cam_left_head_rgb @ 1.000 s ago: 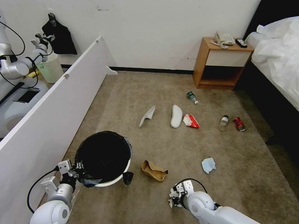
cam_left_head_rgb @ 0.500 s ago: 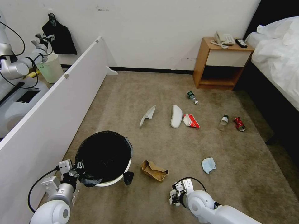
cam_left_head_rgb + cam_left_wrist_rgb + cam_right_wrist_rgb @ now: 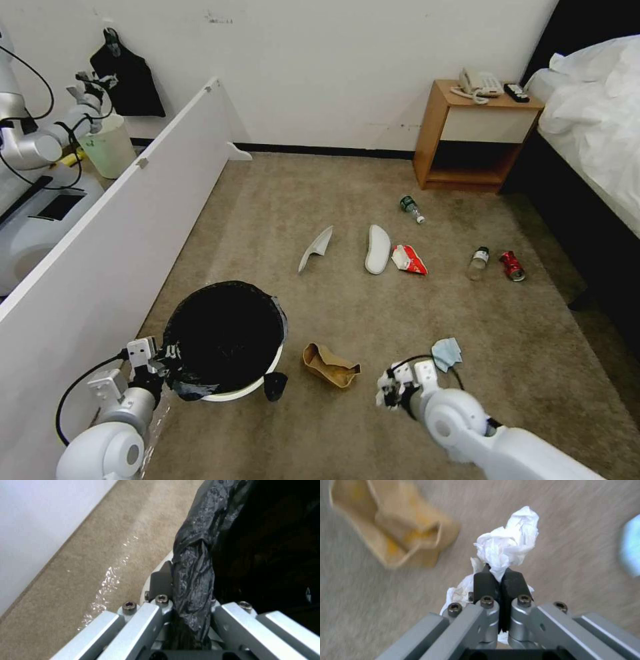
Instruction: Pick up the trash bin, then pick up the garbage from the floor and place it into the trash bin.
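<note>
1. We see a beige-brown carpet running up to a black baseboard at the far wall.
2. On it, two white slippers lie side by side near the middle, a red-white wrapper just beside the right one.
3. Farther right lie a small bottle and a red can, close together.
4. Another bottle lies nearer the nightstand, which stands on the carpet by the wall.
5. Closer to us lie a brown cardboard scrap and a light-blue wad.
</note>
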You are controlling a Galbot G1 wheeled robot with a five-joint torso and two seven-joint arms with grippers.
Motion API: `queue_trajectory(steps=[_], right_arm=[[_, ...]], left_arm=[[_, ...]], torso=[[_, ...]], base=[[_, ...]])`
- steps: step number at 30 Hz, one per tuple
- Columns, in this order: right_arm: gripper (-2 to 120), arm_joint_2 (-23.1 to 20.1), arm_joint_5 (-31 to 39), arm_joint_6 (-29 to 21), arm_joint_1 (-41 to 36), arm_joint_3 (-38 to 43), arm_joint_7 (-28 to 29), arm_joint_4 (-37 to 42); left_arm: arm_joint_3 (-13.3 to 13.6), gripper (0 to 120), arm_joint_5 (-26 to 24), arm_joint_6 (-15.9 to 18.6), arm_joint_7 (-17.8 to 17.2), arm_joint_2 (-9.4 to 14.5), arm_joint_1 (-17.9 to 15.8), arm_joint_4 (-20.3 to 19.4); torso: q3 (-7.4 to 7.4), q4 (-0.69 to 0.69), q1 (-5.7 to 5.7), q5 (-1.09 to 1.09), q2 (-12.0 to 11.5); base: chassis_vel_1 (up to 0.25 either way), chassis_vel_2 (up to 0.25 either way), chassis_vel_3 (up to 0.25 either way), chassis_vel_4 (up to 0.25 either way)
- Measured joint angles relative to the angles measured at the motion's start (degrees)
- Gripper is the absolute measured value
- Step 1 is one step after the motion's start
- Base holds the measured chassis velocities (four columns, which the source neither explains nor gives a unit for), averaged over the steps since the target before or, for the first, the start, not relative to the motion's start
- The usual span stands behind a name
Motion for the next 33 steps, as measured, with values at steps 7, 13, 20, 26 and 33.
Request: queue_trajectory(steps=[7,13,20,26,33], right_arm=[[0,-4.3,-2.4,1.0,-4.1,8.8,-1.0,6.7],[0,-8.7,-3.0,2.3,-7.2,16.7,-2.7,14.0],[0,-14.9,-5.7,7.4,-7.8,24.2,-11.8,19.1],[0,-15.3,-5.8,10.0,-0.3,21.7,-15.3,21.2],[0,-11.7,-3.2,11.9,12.0,14.1,-16.4,22.1]], left_arm=[[0.7,2,-4.0,4.1,-0.6,5.1,-0.3,-0.1],[1.7,2,-7.5,6.4,-2.5,7.8,-1.2,0.2],[3.1,2,-9.9,8.4,-3.0,9.5,-2.2,-0.3],[3.5,2,-11.0,9.1,-2.9,10.3,-2.1,-1.7],[3.1,2,-12.5,9.8,-2.6,11.1,-1.8,-4.9]], torso=[[0.00,-0.01,0.00,0.00,0.0],[0.00,0.00,0.00,0.01,0.0],[0.00,-0.02,0.00,-0.01,0.0],[0.00,0.00,0.00,0.01,0.0],[0.00,-0.01,0.00,0.00,0.0]], base=[[0.000,0.000,0.000,0.000],[0.000,0.000,0.000,0.000],[0.000,0.000,0.000,0.000],[0.000,0.000,0.000,0.000],[0.000,0.000,0.000,0.000]])
